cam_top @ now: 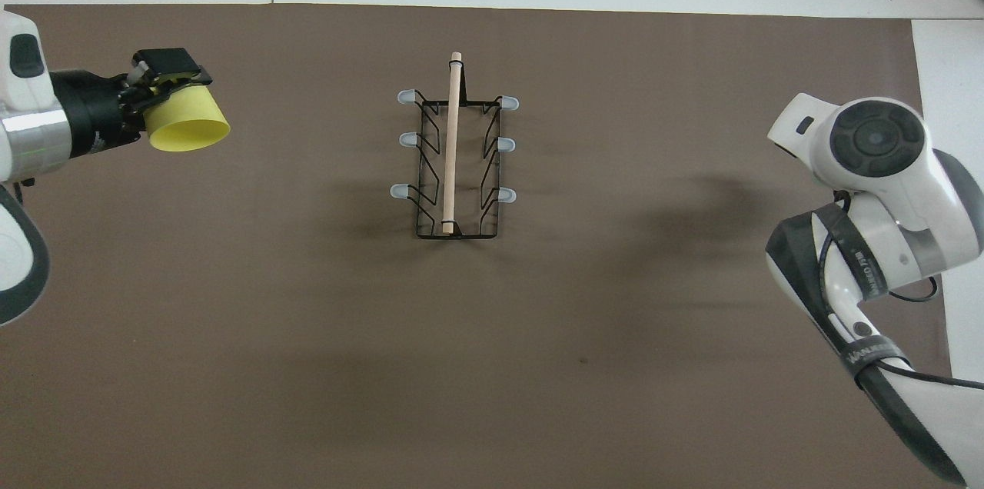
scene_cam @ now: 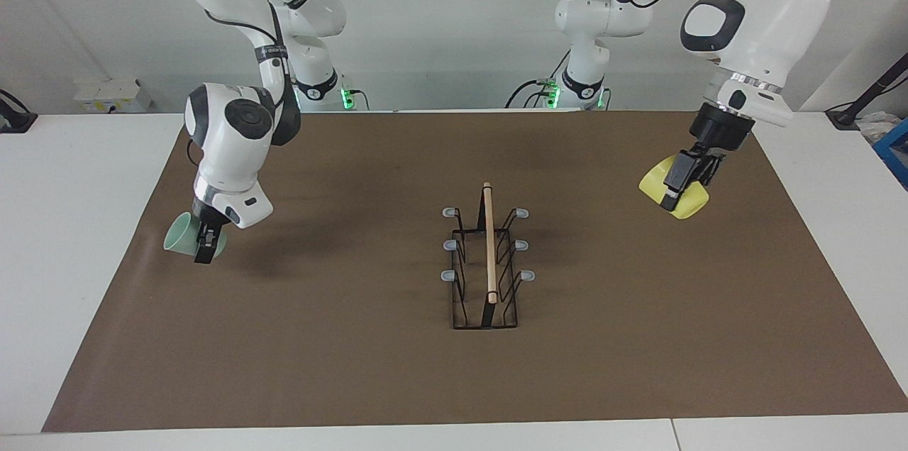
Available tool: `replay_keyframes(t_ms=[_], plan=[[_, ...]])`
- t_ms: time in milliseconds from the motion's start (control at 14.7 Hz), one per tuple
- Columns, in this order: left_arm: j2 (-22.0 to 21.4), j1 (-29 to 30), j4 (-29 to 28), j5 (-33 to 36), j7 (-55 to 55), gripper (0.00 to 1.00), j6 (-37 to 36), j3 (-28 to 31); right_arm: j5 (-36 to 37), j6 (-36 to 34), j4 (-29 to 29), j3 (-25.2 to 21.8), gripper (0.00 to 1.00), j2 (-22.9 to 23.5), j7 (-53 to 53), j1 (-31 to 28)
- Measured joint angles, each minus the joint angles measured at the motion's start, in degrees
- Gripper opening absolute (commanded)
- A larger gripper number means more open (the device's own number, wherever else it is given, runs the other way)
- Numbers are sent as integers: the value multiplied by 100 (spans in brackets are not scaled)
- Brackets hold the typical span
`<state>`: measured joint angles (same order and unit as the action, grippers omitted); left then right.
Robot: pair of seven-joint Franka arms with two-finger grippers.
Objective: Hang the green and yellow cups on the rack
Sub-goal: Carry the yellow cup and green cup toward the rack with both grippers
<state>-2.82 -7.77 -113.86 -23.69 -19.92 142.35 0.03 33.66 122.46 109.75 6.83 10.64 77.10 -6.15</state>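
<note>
The black wire rack [scene_cam: 486,274] with a wooden rod and grey-tipped prongs stands mid-mat; it also shows in the overhead view [cam_top: 453,158]. My left gripper [scene_cam: 672,194] is shut on the yellow cup [scene_cam: 682,204] and holds it tilted above the mat toward the left arm's end; the cup [cam_top: 187,126] and that gripper [cam_top: 163,80] show in the overhead view. My right gripper [scene_cam: 205,247] is shut on the mint green cup [scene_cam: 179,235], well above the mat toward the right arm's end. In the overhead view the right arm's wrist [cam_top: 876,143] hides the green cup.
A brown mat [scene_cam: 355,352] covers most of the white table [scene_cam: 64,224]. A white box [scene_cam: 113,93] sits at the table's corner near the right arm's base. A blue object [scene_cam: 895,153] lies at the left arm's end.
</note>
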Motion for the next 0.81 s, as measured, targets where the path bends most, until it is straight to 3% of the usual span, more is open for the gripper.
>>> replay_keyframes(t_ms=[136,272,475,611,815], plan=[[-145,0,-636,-9,-33,0,786,-357,-563,-292,-230,-11,0,-88,205,-36],[-285,0,-827,-6,-381,0,302,-516,-836,-496,-285,-15,0,-177,215,-49],[-455,110,-782,-5,-480,0,-48,-520,-1524,-1498,-620,-15,0,-315,215,-85],[-486,168,-760,0,-481,0,-145,-518,-2159,-2201,-966,-19,0,-393,216,-223],[-486,169,-710,41,-378,0,-353,-531,-3463,-2558,-1175,-23,0,-559,355,-704]])
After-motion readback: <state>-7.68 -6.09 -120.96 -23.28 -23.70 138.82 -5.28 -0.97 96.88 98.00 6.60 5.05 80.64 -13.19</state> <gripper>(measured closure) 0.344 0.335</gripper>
